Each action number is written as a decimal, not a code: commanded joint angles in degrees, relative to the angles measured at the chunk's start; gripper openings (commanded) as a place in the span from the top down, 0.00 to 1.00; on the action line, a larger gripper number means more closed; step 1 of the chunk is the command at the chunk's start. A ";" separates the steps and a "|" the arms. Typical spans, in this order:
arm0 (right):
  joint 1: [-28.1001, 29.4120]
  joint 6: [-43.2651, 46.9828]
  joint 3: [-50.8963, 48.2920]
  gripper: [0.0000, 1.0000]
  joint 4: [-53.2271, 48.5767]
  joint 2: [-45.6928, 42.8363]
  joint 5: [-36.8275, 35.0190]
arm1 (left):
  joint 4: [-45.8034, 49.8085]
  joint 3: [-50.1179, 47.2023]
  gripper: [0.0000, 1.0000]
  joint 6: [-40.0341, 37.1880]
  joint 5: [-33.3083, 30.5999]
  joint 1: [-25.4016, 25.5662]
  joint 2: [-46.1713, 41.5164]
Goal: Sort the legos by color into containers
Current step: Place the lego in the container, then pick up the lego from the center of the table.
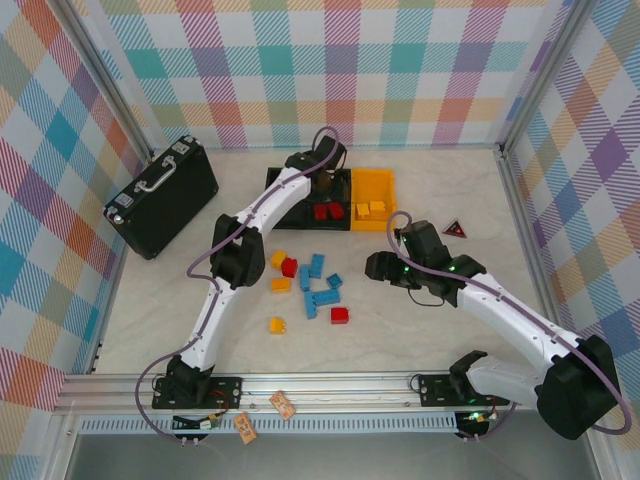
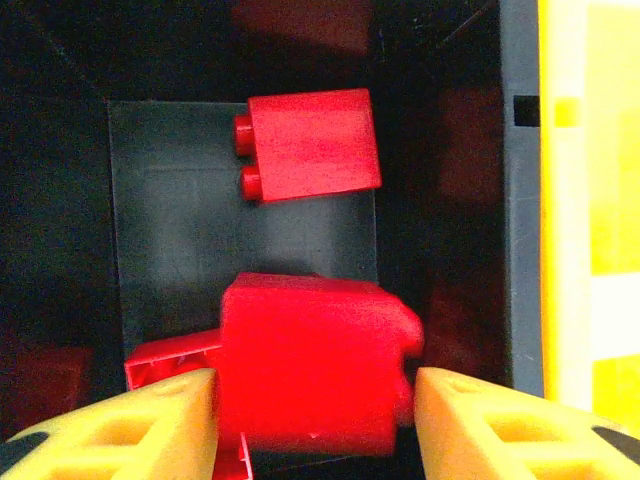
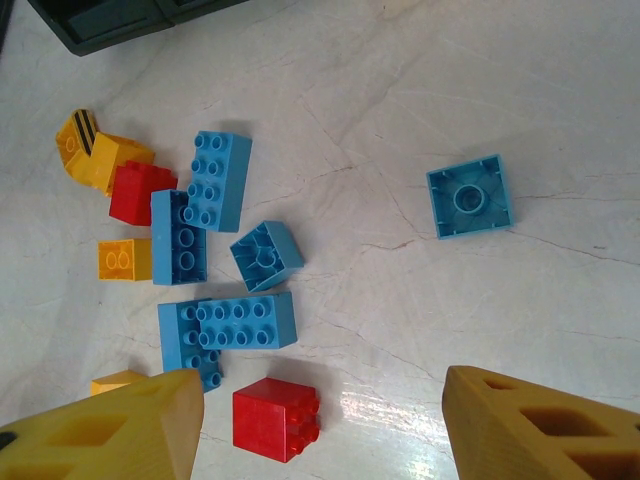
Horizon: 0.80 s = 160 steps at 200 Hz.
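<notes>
Top view: left arm reaches over the middle black container, which collects reds. Left wrist: left fingers flank a red brick; gripped or released, cannot tell. Right wrist: right fingers spread wide off to the side of a second red brick, likely next.

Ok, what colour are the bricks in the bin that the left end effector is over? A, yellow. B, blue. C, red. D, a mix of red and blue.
C: below the left end effector, the black bin holds red bricks, and no brick of another colour can be seen in it.
</notes>
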State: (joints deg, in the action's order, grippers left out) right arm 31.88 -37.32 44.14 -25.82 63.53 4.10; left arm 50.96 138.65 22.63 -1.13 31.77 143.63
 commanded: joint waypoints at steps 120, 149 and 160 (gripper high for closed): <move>-0.24 1.05 0.75 0.35 -0.16 0.74 3.15 | -10.41 -31.69 0.42 -0.03 -0.80 3.88 -30.46; -0.19 1.22 1.05 0.35 -0.46 0.97 3.02 | -12.32 -42.91 0.42 0.23 -1.47 3.87 -38.24; -0.24 1.28 1.21 0.35 -0.59 1.25 3.11 | -12.87 -47.01 0.42 0.53 -1.74 3.84 -40.91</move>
State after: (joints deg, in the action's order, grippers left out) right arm 31.88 -36.84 43.57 -25.80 64.18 6.28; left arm 40.07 98.98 22.70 -1.89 35.70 107.70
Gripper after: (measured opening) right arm 0.651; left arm 0.583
